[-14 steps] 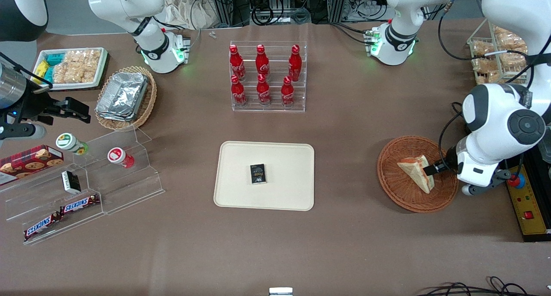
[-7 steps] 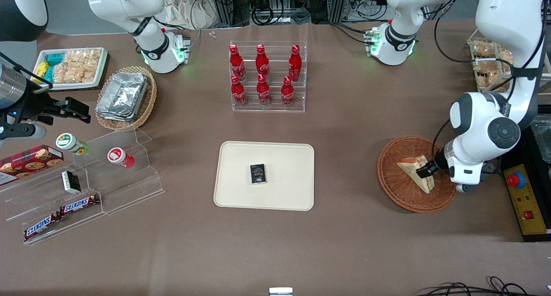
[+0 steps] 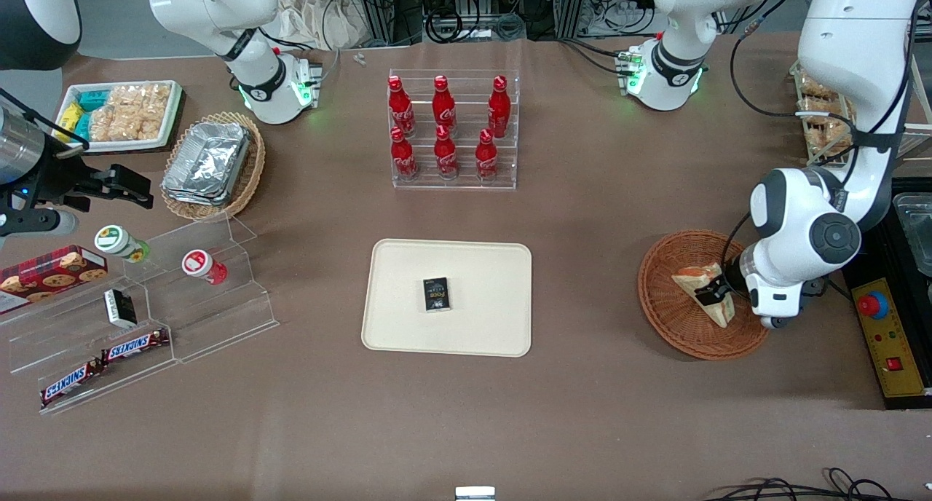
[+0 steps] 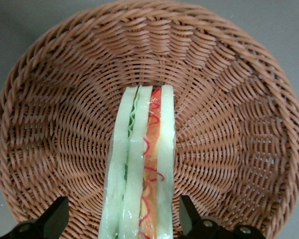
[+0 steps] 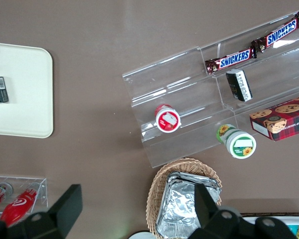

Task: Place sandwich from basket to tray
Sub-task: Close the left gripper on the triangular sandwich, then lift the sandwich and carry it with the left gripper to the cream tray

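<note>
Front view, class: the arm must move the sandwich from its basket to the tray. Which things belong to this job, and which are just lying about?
Belong to the job:
sandwich, lying in the basket
basket
tray
gripper, open, straddling the sandwich

Just lying about:
black box on the tray
cola bottles
foil containers
Snickers bars
cookie box

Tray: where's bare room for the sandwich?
The tray is bare all around the small black box at its middle. The open gripper straddles the sandwich in the basket.
</note>
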Available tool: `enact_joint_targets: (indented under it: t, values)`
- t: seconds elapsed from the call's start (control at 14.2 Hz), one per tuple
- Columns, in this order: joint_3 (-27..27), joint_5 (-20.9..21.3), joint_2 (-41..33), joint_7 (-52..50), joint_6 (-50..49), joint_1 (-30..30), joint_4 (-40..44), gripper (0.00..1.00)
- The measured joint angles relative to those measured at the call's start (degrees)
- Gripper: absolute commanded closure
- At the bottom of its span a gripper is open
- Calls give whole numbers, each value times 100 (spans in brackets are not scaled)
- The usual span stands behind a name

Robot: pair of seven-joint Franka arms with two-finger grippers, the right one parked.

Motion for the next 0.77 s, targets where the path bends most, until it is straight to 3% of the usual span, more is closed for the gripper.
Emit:
enact_joint_targets:
  t: [0.07,0.14,0.56,0.77]
  values:
    - [0,0,30,-4,20,0,0,88]
    - [-3,0,53,-7,61,0,0,100]
    - [-14,3,37,-10,-190,0,163,100]
    - [-89,5,-108,-7,-1387,-44,973,100]
